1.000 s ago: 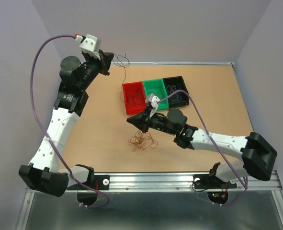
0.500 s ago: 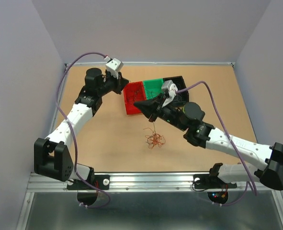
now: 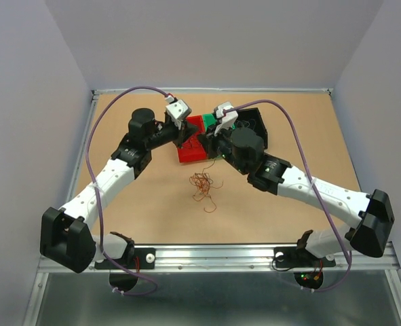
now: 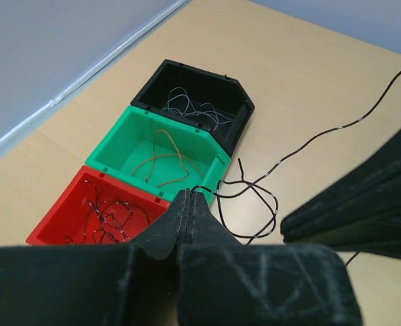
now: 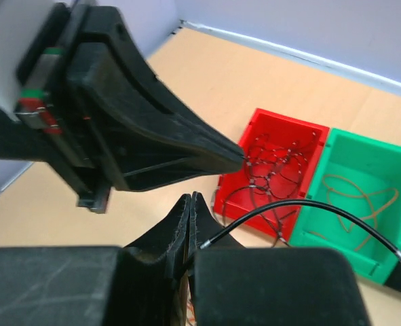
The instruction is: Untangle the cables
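Note:
The cables are a small red-orange and brown tangle (image 3: pixel 201 185) hanging from my right gripper in front of the bins. My left gripper (image 3: pixel 188 138) and right gripper (image 3: pixel 202 141) meet tip to tip above the red bin (image 3: pixel 186 155). In the left wrist view my left gripper (image 4: pixel 188 197) is shut on a thin black wire (image 4: pixel 309 142) that loops out to the right. In the right wrist view my right gripper (image 5: pixel 190 200) is shut, and the black wire (image 5: pixel 288 205) runs into its jaws.
Three bins stand in a row: the red bin (image 4: pixel 98 214) holds dark wires, the green bin (image 4: pixel 163 153) a brown wire, the black bin (image 4: pixel 193 102) pale wires. The right gripper's fingers (image 4: pixel 363 204) are close beside my left gripper.
Both grippers have moved together over the red bin. The tangle, which hung under the right gripper, still hangs there.

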Controlling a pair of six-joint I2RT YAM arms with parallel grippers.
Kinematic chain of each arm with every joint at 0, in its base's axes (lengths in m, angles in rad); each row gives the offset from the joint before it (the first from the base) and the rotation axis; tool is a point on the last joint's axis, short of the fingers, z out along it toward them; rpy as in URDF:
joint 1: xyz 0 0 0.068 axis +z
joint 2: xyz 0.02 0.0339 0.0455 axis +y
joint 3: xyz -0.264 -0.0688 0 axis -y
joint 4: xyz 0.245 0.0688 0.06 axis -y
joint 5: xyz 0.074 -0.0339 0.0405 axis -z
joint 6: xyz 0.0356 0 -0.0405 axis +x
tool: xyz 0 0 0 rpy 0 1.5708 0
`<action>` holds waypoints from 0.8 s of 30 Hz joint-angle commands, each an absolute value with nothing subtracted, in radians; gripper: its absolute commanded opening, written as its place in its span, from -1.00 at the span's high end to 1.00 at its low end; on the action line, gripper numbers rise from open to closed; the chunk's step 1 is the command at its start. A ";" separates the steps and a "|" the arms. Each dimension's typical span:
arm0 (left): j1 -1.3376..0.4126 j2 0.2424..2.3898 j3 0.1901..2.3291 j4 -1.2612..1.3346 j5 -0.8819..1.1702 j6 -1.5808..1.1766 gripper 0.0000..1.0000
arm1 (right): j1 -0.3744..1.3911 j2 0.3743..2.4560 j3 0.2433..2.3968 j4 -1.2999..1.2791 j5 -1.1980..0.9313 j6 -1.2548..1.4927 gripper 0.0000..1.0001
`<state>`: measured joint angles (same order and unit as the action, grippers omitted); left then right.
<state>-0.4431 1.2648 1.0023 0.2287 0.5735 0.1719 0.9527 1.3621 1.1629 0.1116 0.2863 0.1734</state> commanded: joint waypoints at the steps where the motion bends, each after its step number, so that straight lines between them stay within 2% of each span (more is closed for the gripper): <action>1: -0.440 1.243 1.026 0.239 0.615 0.195 1.00 | 0.898 1.303 1.122 0.104 0.310 0.181 0.96; 3: -0.440 1.243 1.028 0.233 0.630 0.202 1.00 | 0.867 1.289 1.100 0.106 0.254 0.186 0.94; 6: -0.440 1.243 1.034 0.218 0.644 0.221 1.00 | 0.822 1.275 1.065 0.126 0.203 0.169 0.66; 7: -0.440 1.241 1.035 0.212 0.649 0.227 1.00 | 0.819 1.275 1.060 0.130 0.195 0.158 0.44; 13: -0.442 1.220 1.042 0.167 0.678 0.267 1.00 | 0.818 1.302 1.054 0.133 0.120 0.086 0.10; 20: -0.442 1.221 1.051 0.147 0.692 0.278 1.00 | 0.816 1.339 1.057 0.132 0.006 0.049 -0.19; 24: -0.440 1.220 1.051 0.143 0.704 0.287 1.00 | 0.816 1.365 1.068 0.127 -0.035 0.037 -0.26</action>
